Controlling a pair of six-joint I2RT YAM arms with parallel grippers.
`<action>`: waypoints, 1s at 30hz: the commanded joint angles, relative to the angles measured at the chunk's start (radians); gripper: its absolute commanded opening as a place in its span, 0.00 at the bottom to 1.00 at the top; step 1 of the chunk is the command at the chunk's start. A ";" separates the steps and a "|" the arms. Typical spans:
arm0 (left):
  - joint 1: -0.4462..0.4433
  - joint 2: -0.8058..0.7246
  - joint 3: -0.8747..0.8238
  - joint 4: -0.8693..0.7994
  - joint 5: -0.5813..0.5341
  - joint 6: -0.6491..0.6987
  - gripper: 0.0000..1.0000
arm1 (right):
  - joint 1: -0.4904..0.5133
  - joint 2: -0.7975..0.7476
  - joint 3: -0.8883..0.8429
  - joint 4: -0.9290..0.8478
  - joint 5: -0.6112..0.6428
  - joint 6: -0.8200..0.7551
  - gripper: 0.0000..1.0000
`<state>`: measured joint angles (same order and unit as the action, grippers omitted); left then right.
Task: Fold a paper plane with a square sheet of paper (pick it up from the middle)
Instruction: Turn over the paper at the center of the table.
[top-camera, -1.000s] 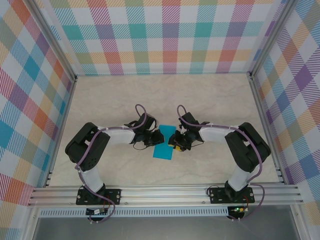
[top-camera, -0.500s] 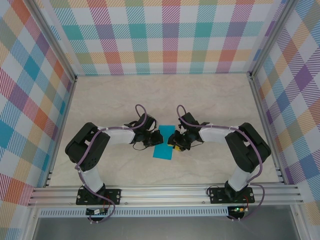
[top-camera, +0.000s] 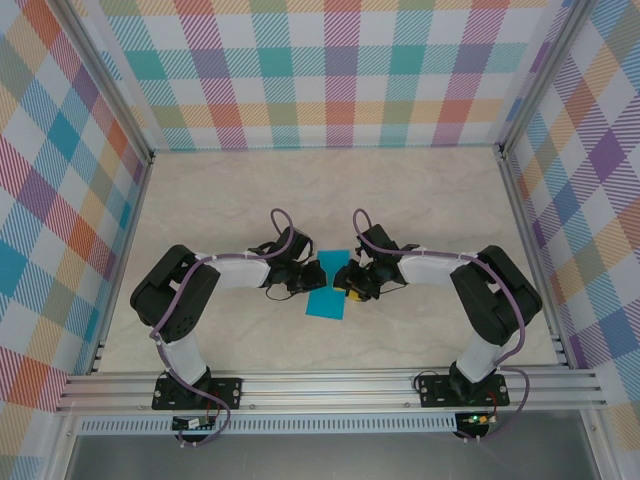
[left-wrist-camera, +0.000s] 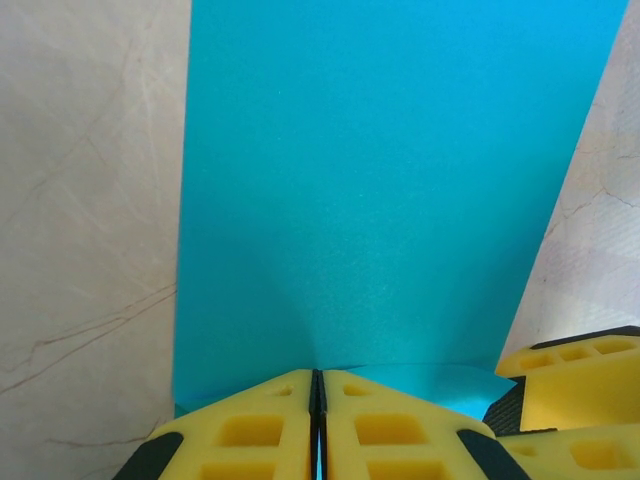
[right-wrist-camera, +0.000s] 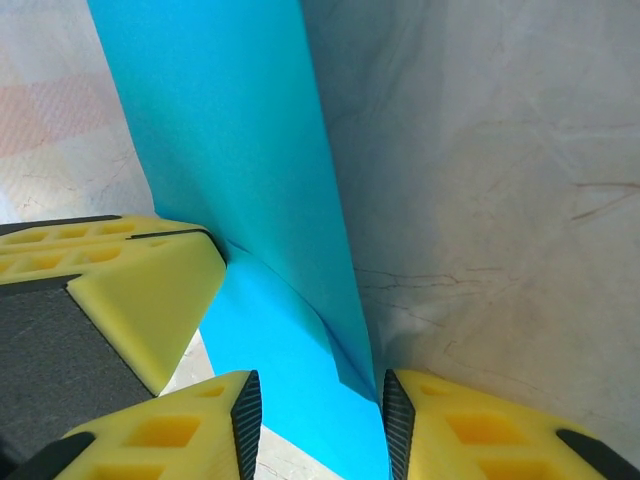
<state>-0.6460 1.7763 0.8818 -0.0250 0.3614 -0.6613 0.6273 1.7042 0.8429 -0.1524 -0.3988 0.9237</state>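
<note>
The teal-blue sheet of paper (top-camera: 328, 298) lies mid-table as a narrow strip, raised between both grippers. My left gripper (top-camera: 313, 276) is shut on a fold across its middle; in the left wrist view (left-wrist-camera: 317, 376) the yellow pads meet on a thin blue line and the paper (left-wrist-camera: 390, 180) spreads away from them. My right gripper (top-camera: 349, 281) is open, its fingers (right-wrist-camera: 455, 425) straddling the paper's edge (right-wrist-camera: 300, 370), where two layers overlap. Each wrist view catches the other gripper's yellow fingers (left-wrist-camera: 570, 365) (right-wrist-camera: 130, 285) close by.
The marble-look tabletop (top-camera: 230, 200) is ringed by plaid walls (top-camera: 340, 70) and aluminium rails (top-camera: 330, 385). Both arm bases (top-camera: 195, 390) (top-camera: 460, 385) sit at the near edge.
</note>
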 joint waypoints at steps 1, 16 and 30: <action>-0.006 0.005 0.004 -0.002 -0.010 0.000 0.11 | -0.012 -0.017 -0.029 0.045 -0.053 -0.036 0.39; -0.004 0.003 0.017 -0.028 -0.043 -0.012 0.12 | -0.057 -0.024 -0.083 0.149 -0.154 -0.095 0.33; -0.004 -0.001 0.006 -0.020 -0.037 -0.020 0.12 | -0.058 0.026 -0.086 0.200 -0.183 -0.065 0.32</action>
<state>-0.6460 1.7763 0.8856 -0.0261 0.3462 -0.6693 0.5755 1.7138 0.7670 0.0223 -0.5621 0.8524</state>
